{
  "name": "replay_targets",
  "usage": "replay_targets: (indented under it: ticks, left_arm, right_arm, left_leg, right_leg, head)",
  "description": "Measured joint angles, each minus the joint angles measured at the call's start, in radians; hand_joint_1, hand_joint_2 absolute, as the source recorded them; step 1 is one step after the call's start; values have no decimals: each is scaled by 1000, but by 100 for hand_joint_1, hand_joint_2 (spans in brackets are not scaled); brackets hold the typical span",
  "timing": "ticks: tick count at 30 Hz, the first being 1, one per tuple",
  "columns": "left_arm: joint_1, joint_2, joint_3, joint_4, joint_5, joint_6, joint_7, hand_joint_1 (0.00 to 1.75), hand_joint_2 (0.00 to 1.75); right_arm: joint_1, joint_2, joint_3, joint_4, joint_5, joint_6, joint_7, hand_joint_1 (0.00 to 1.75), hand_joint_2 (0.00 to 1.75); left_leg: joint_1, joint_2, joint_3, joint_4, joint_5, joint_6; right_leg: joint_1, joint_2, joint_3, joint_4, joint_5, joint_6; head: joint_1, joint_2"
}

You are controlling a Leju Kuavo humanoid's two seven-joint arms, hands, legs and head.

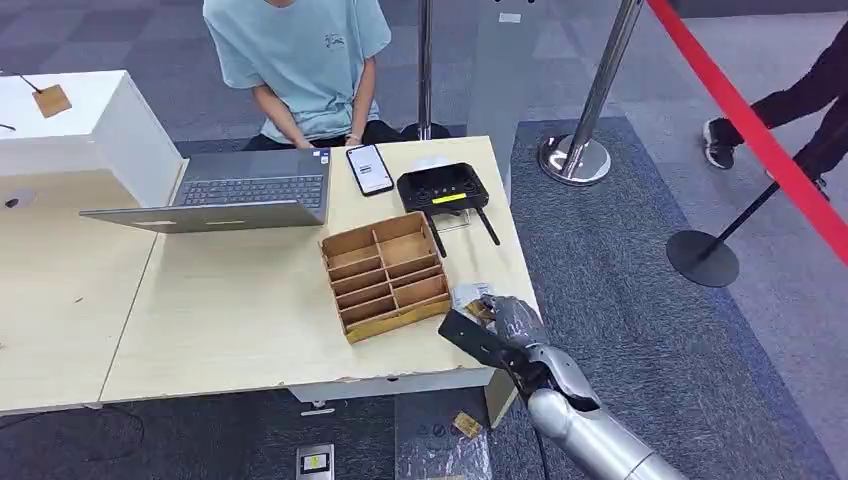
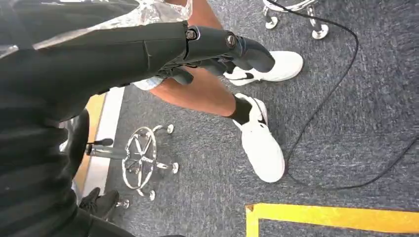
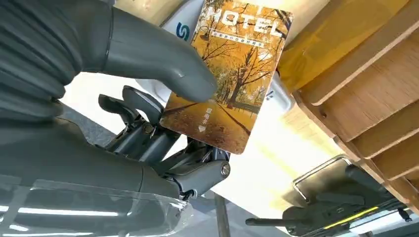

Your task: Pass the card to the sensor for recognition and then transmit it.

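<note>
- The hotel card (image 3: 228, 74), pinched in the right hand (image 3: 148, 98), has its top corner cut off by the right wrist frame; its small print is unreadable.
- The white sensor (image 3: 170, 29) is largely hidden behind card and thumb.
- The seated person (image 1: 300, 60) is cropped at the shoulders in the head view.
- The phone (image 1: 369, 168) screen is too small to read.

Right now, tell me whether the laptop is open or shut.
Open: the laptop on the table has its keyboard showing, lid tilted toward the camera.
</note>
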Motion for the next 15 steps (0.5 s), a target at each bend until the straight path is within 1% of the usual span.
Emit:
replay_targets:
  ticks: [4,8,11,15]
  left_arm:
    - [0,-2,0,0,1,0,-8,0,175]
    - [0,-5,0,0,2,0,-8,0,175]
    - [0,-6,0,0,0,1,-8,0,175]
    - [0,-6,0,0,0,3,-22,0,175]
  right_arm:
    - [-2,0,0,5,-11,-12,3,175,175]
    - [-8,-1,-12,10,-45,-44,2,175,175]
    - [-25,-5,-27,9,-61,-43,3,175,175]
    - [-51,-16,-34,3,-39,-40,26,175,175]
  left_leg:
    - [0,0,0,0,0,0]
    - [0,0,0,0,0,0]
    - [0,0,0,0,0,0]
    - [0,0,0,0,0,0]
  right_leg:
    - [0,0,0,0,0,0]
    - [0,0,0,0,0,0]
    - [0,0,0,0,0,0]
    - [0,0,0,0,0,0]
  head:
    - [0,0]
    - [0,0]
    - [0,0]
    - [0,0]
